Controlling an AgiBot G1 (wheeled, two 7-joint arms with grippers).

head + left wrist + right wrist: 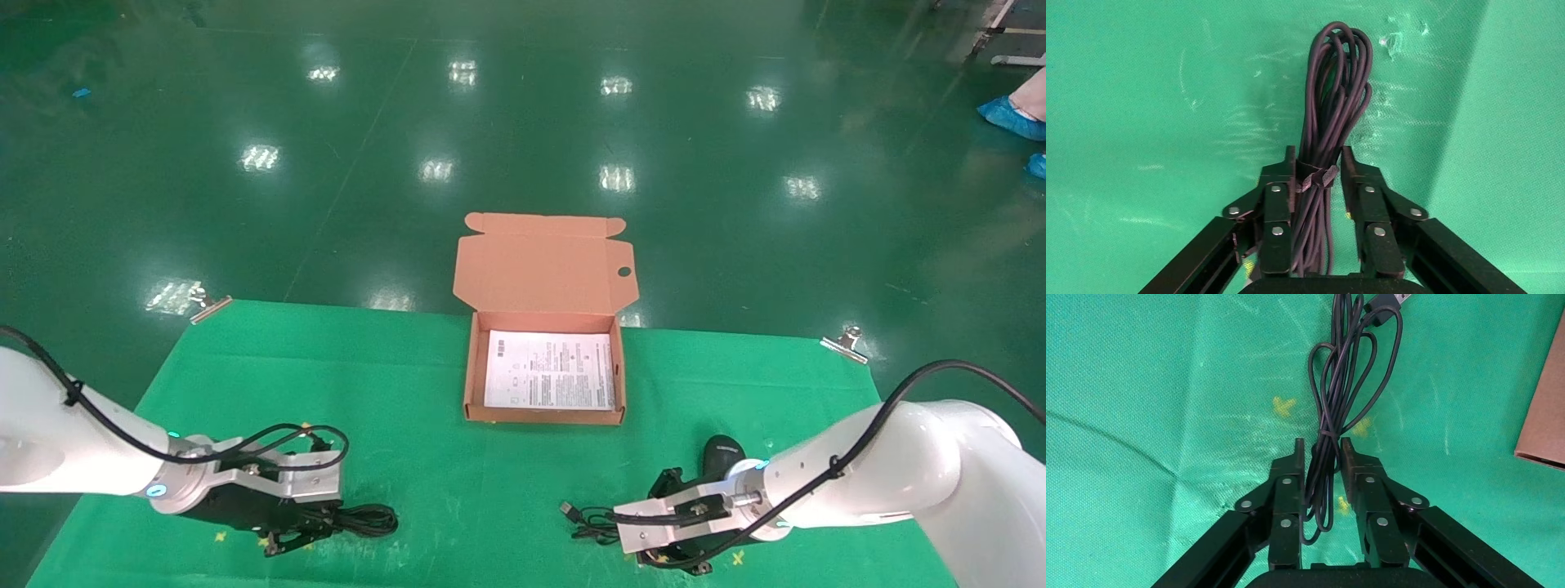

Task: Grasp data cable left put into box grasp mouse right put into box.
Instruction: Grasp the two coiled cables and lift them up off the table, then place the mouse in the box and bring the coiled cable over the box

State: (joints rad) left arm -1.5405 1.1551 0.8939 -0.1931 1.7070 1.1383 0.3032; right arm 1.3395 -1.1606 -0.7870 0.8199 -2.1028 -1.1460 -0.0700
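Note:
The data cable [1333, 104], a black tied coil, lies on the green mat; its far loop shows in the head view [372, 519]. My left gripper [1318, 160] [306, 529] is closing on it at the tie, low on the mat at front left. The mouse [723, 453] sits at front right, partly hidden behind my right wrist. My right gripper [1321, 447] [633, 527] is closing on the mouse's thin bundled cord [1333, 386], whose USB plug [565, 508] points left. The box [470, 384] stands open at the mat's far middle, with the white sheet [549, 370] inside.
The box lid [539, 269] stands up behind the box, past the mat's far edge. A box corner shows in the right wrist view [1545, 410]. Metal clips [208, 306] [846, 341] hold the mat's far corners. Blue shoe covers [1013, 114] are on the floor far right.

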